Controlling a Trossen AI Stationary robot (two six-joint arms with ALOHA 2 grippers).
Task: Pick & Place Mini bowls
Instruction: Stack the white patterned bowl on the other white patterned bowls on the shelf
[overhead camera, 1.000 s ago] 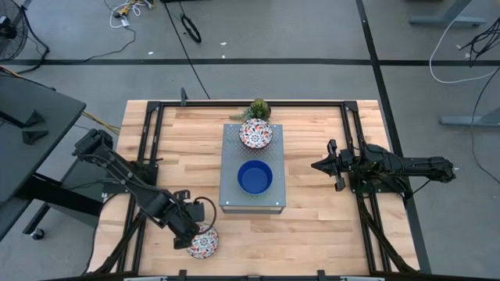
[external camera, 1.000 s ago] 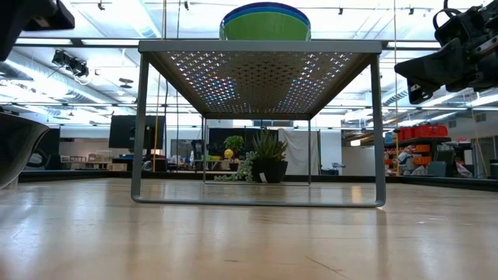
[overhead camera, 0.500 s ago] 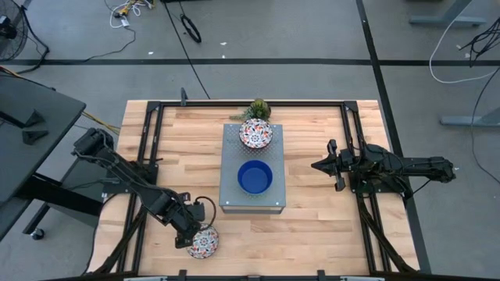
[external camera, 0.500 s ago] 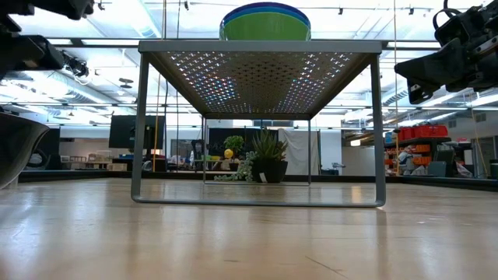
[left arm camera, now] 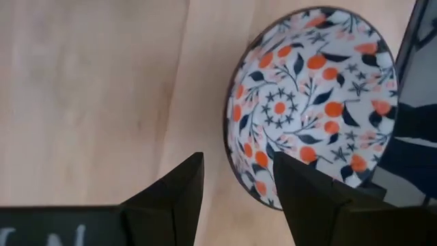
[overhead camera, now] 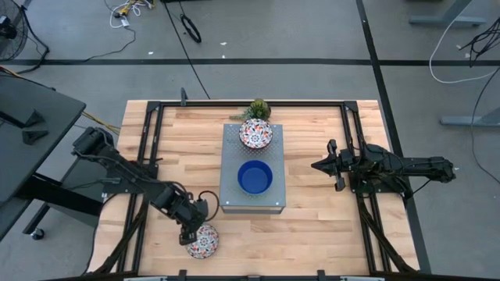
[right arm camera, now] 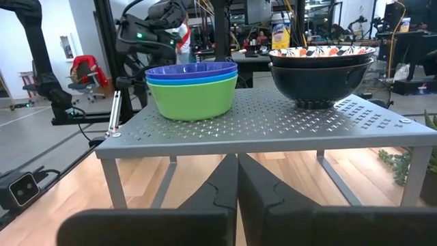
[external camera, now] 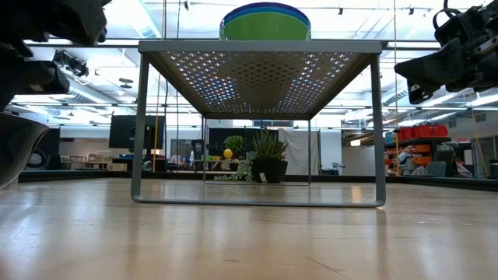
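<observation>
One floral bowl (overhead camera: pixel 202 241) sits alone on the bare tabletop (overhead camera: pixel 312 226) at the lower left of the high view, and I have the left gripper (overhead camera: pixel 190 229) over its near rim with the jaws part open, one finger outside the wall and one above the inside, which I judge is the stance for pinching the rim. On the grey perforated box (overhead camera: pixel 253 203) at frame centre wait a second floral bowl (overhead camera: pixel 255 133) nested in a dark one and a blue-topped stack (overhead camera: pixel 255 177), so that looks like the destination. Over at the right edge I keep the right gripper (overhead camera: pixel 331 165) parked with its jaws closed on nothing, clear of the box.
</observation>
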